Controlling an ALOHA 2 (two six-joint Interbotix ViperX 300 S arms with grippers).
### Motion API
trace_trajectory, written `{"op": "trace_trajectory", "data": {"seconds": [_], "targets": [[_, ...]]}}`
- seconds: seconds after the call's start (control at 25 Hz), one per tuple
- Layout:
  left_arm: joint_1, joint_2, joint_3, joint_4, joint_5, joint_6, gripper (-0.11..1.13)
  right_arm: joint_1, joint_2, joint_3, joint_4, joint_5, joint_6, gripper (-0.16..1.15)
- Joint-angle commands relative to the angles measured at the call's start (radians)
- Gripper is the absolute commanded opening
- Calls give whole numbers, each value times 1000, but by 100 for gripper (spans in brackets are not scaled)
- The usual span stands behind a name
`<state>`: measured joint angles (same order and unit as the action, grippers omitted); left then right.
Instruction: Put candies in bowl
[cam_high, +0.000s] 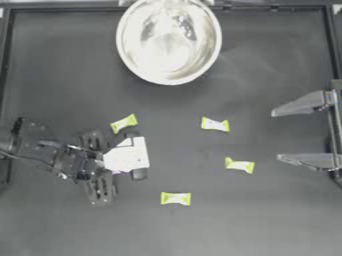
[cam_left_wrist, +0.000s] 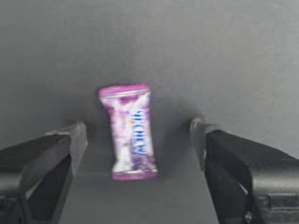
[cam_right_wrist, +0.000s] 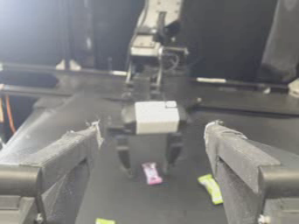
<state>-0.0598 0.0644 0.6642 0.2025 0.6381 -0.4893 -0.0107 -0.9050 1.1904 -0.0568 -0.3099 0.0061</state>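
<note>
The pink-purple candy (cam_left_wrist: 130, 131) lies flat on the table between the fingers of my open left gripper (cam_left_wrist: 137, 127), touched by neither. From above, the left gripper (cam_high: 135, 154) sits left of centre and its white block hides that candy. The right wrist view shows the same candy (cam_right_wrist: 152, 173) under the left gripper. Several yellow-green candies lie loose: one (cam_high: 123, 123) just beyond the left gripper, one (cam_high: 215, 124) at centre, one (cam_high: 240, 165) to the right, one (cam_high: 176, 198) nearer the front. The shiny bowl (cam_high: 168, 40) stands at the far edge. My right gripper (cam_high: 290, 132) is parked open at the right.
The table's raised frame (cam_high: 328, 30) runs along the far and right edges. Dark table surface lies between the candies and the bowl.
</note>
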Motion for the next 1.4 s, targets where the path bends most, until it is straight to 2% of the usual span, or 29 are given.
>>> {"op": "trace_trajectory", "data": {"seconds": [0.04, 0.2, 0.36, 0.56, 0.88, 1.04, 1.12, 1.4], "targets": [[2, -20, -9, 29, 8, -29, 101, 0, 6, -18, 3, -8, 3, 100], [2, -14, -8, 25, 8, -34, 101, 0, 6, -20, 3, -17, 2, 100], [9, -3, -6, -3, 6, -28, 97, 2, 6, -18, 3, -21, 2, 100], [11, 0, -5, -38, 5, -25, 79, 0, 20, -21, -2, -21, 2, 100], [15, 6, -3, -84, 2, 21, 60, 2, 54, -28, -5, -55, -2, 100], [15, 2, -9, -83, 0, 31, 40, 2, 55, -28, -6, -55, -2, 100], [14, 0, -11, -86, 0, 38, 34, 2, 55, -29, -6, -55, -2, 100], [14, -38, -38, -83, -5, 80, 35, 0, 55, -26, -5, -51, -3, 100]]}}
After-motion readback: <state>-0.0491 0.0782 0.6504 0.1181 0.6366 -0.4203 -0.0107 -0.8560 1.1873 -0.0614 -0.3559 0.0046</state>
